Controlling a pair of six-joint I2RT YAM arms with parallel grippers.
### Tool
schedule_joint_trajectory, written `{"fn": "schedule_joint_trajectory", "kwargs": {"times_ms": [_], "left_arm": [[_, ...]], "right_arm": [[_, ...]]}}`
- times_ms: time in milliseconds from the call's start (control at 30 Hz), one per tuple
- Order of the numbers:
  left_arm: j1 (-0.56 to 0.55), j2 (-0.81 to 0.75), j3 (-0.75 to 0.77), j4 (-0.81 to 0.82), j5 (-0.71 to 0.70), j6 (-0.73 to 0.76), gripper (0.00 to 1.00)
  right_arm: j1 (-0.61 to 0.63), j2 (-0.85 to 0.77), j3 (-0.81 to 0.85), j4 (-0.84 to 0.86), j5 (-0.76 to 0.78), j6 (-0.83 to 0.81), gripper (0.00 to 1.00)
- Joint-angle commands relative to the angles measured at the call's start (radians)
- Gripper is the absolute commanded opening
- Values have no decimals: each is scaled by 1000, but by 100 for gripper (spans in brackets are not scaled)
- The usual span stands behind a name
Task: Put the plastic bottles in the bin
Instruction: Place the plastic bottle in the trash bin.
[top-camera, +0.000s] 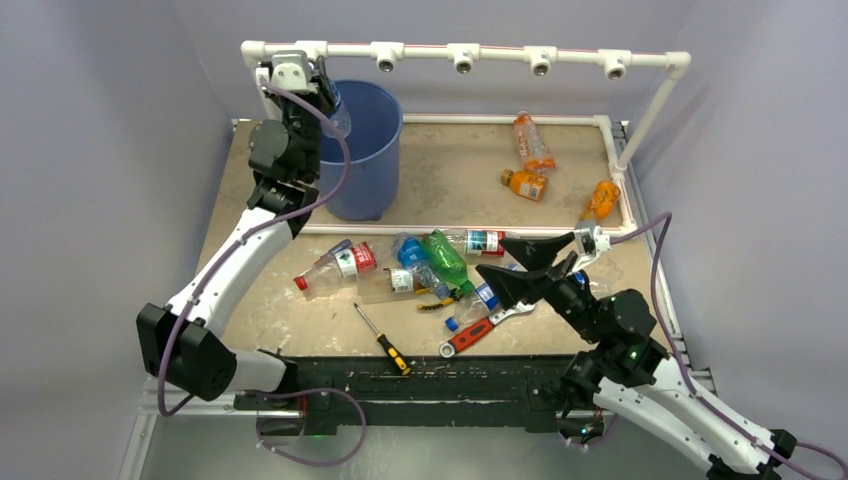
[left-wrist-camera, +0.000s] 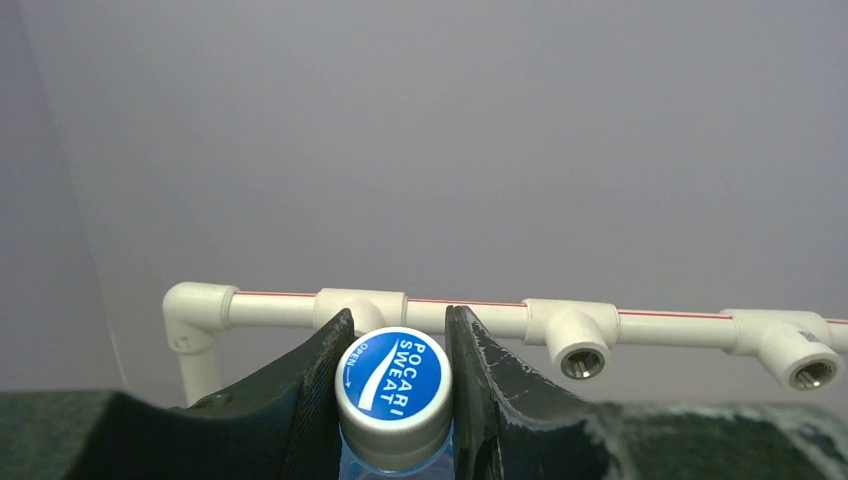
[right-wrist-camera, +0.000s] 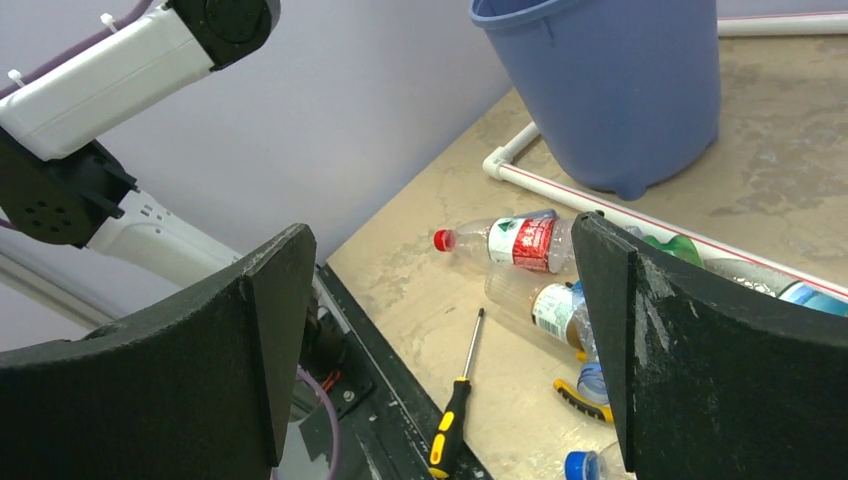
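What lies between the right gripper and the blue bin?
In the top view, a cluster of plastic bottles and a white pipe lie between the right gripper and the bin.

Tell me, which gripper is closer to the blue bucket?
Left. The left gripper holds a bottle at the rim of the bucket; the right gripper hangs open by the bottle pile, well away.

Tan table (top-camera: 450, 170) with blue bin (top-camera: 365, 150), scattered plastic bottles (top-camera: 445, 257), screwdriver (top-camera: 382, 338), wrench (top-camera: 475, 332), pipe frame (top-camera: 470, 119)

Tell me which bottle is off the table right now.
The blue-capped Pocari Sweat bottle, clamped in the left gripper at the rim of the bin; the other bottles all lie on the table.
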Motion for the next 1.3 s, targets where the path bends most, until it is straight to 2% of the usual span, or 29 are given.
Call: {"fn": "schedule_joint_trajectory", "kwargs": {"times_ms": [0, 167, 300, 433, 467, 500, 533, 567, 700, 733, 833, 933, 1033, 1133, 1267], "left_arm": [[49, 33, 58, 112, 63, -142, 0], [85, 67, 6, 91, 56, -213, 0], [102, 78, -33, 33, 25, -252, 0], [116, 82, -43, -25, 44, -293, 0], [117, 86, -31, -61, 56, -300, 8], [119, 88, -14, -92, 70, -301, 22], [118, 88, -1, -120, 84, -303, 45], [119, 85, 6, -134, 85, -309, 57], [119, 53, 33, -178, 59, -346, 92], [118, 44, 49, -205, 58, -369, 95], [119, 9, 128, -335, 41, -496, 98], [118, -60, 149, -435, 148, -563, 99], [118, -164, 69, -477, 280, -632, 99], [116, -264, -25, -550, 412, -662, 99], [116, -370, -139, -721, 510, -619, 99]], "right_arm": [[0, -29, -25, 1, 58, 25, 99], [0, -29, -28, -40, 103, 64, 99], [0, -32, -17, -118, 154, 174, 99], [0, -69, -37, -109, 202, 221, 99], [0, -71, -38, -106, 204, 226, 99], [0, -69, -38, -106, 204, 227, 99], [0, -64, -35, -110, 203, 225, 99], [0, -57, -27, -118, 200, 218, 99], [0, -23, 15, -159, 184, 167, 99], [0, -18, 24, -165, 182, 156, 99], [0, -20, 48, -168, 169, 114, 99], [0, -30, 64, -147, 170, 54, 99], [0, -10, 87, -158, 169, 9, 99], [0, 70, 138, -242, 197, -9, 97], [0, 140, 173, -322, 277, 12, 95]]}}
